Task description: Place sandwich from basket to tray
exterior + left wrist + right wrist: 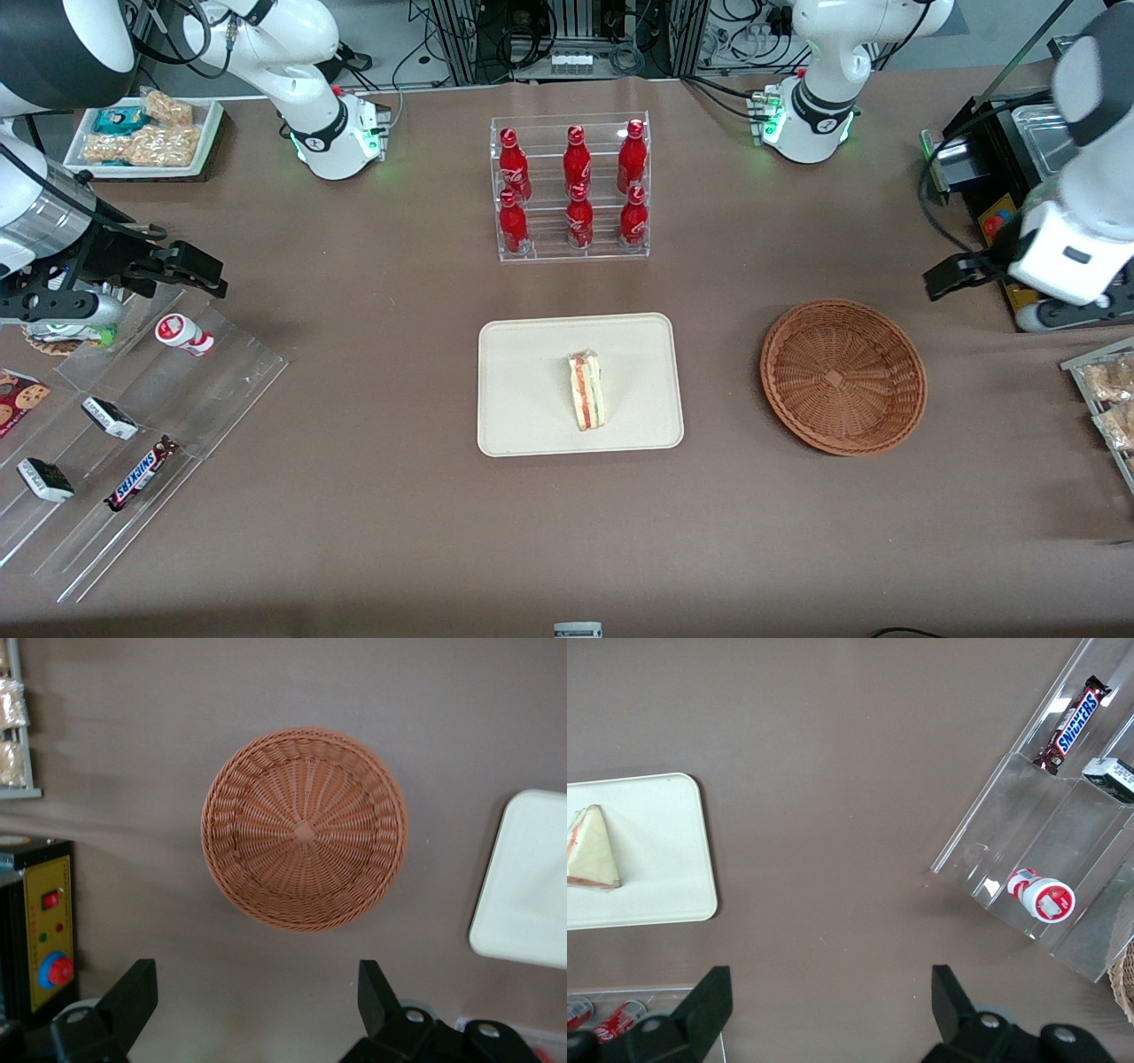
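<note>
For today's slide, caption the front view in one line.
Sandwich on tray; basket empty; open gripper above the table beside it.

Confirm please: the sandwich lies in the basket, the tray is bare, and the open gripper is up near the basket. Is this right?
Not quite. The sandwich lies on the tray, and the basket holds nothing, as the front view shows. The rest holds: the gripper is open, above the table beside the basket, holding nothing.

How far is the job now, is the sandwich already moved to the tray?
Done: the sandwich lies on the tray, and the basket holds nothing. In hand: nothing; the left gripper is open, above the table beside the basket, toward the working arm's end. Left: seemingly nothing.
</note>
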Controlling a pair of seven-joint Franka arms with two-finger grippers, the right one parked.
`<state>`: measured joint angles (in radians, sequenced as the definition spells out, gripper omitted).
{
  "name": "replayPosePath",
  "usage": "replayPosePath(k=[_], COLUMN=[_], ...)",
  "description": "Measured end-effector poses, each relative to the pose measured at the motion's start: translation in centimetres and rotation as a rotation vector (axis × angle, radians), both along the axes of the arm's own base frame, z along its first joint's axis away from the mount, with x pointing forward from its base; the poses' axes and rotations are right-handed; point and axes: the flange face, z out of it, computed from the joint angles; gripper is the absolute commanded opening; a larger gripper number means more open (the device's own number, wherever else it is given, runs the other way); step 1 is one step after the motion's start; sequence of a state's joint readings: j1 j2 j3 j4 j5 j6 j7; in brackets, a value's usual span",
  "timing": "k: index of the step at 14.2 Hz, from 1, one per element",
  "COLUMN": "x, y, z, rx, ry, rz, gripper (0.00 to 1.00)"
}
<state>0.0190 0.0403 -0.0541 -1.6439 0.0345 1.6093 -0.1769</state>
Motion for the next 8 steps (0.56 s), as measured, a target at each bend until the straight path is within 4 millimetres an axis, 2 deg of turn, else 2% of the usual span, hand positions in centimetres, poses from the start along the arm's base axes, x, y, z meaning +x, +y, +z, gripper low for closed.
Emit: replayPosePath(k=[2,8], x=[0.1,0.9], y=[1.8,1.1], z=[0.2,1.3], rx=[-0.017,-0.017], ry=[-0.003,-0.057], rz=[-0.09,-0.131], gripper=[1.0,1.0])
